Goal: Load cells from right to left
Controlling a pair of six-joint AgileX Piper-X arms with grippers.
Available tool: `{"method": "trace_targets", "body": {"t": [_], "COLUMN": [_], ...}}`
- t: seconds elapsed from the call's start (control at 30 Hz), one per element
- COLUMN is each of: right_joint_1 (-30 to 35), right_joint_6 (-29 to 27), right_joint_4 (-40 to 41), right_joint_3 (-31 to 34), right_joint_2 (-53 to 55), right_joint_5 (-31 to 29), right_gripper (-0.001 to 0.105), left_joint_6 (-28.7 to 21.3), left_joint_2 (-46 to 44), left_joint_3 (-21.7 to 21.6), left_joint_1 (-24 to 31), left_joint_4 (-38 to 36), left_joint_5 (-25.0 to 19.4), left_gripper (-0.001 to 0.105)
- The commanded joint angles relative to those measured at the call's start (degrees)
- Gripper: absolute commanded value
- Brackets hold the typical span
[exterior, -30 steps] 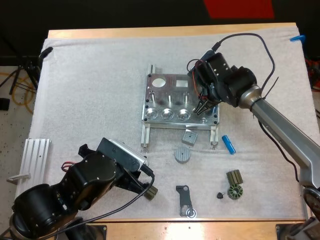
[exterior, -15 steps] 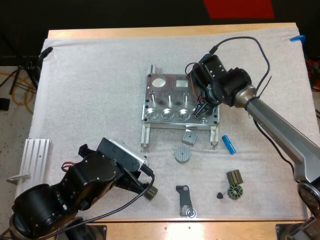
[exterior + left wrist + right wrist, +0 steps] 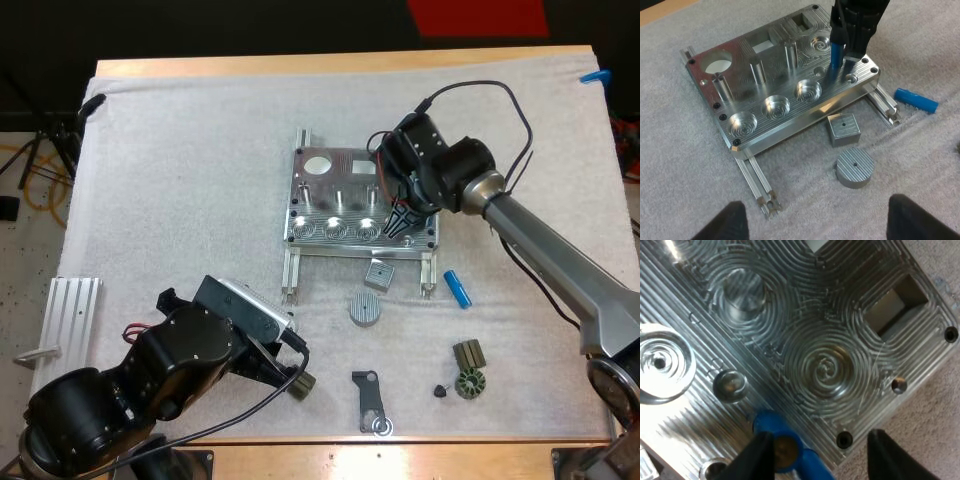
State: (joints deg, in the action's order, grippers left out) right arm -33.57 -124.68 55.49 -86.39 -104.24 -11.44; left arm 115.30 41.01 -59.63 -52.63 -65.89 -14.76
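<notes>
The metal fixture lies mid-mat with three round pockets along its near edge. My right gripper hangs over the fixture's near right corner, open around an upright blue cylinder whose lower end is at the plate beside a small hole. From the right wrist, that cylinder sits between the fingers above the plate. A second blue cylinder lies on the mat to the fixture's right. My left gripper hangs over the mat's front, open, its fingers apart and clear of everything.
A grey square block and a grey round disc lie just in front of the fixture. A black bracket and dark gear-like parts sit near the front edge. A ribbed aluminium rail lies at the left.
My right gripper has shifted slightly lower around the blue cylinder, closer onto the fixture's right front corner. The left arm has not moved.
</notes>
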Motion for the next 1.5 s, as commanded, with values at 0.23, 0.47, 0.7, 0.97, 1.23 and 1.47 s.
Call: {"method": "trace_targets", "body": {"t": [0.23,0.47,0.7,0.97,1.23,1.47], "right_joint_1": [-0.1,-0.1,-0.1,-0.1,-0.1,-0.1], "right_joint_6": [3.9,5.4,6.6,10.9,12.7,14.4], "right_joint_4": [1.2,5.3,10.9,19.3,20.3,22.4], "right_joint_3": [-0.1,-0.1,-0.1,-0.1,-0.1,-0.1], "right_joint_2": [2.6,8.1,14.7,19.5,24.1,28.1], "right_joint_5": [0.9,2.7,2.7,2.7,6.6,7.7], "right_gripper": [0.043,0.043,0.043,0.043,0.043,0.043], "left_joint_6": [-1.0,-2.3,-4.0,-11.0,-12.4,-13.9], "left_joint_2": [0.2,0.2,0.2,0.2,0.2,0.2], "left_joint_3": [-0.2,-0.2,-0.2,-0.2,-0.2,-0.2], "left_joint_1": [-0.2,-0.2,-0.2,-0.2,-0.2,-0.2], "left_joint_4": [0.2,0.2,0.2,0.2,0.2,0.2], "left_joint_5": [-1.2,-1.2,-1.2,-1.2,-1.2,-1.2], "left_gripper": [0.058,0.058,0.058,0.058,0.058,0.058]}}
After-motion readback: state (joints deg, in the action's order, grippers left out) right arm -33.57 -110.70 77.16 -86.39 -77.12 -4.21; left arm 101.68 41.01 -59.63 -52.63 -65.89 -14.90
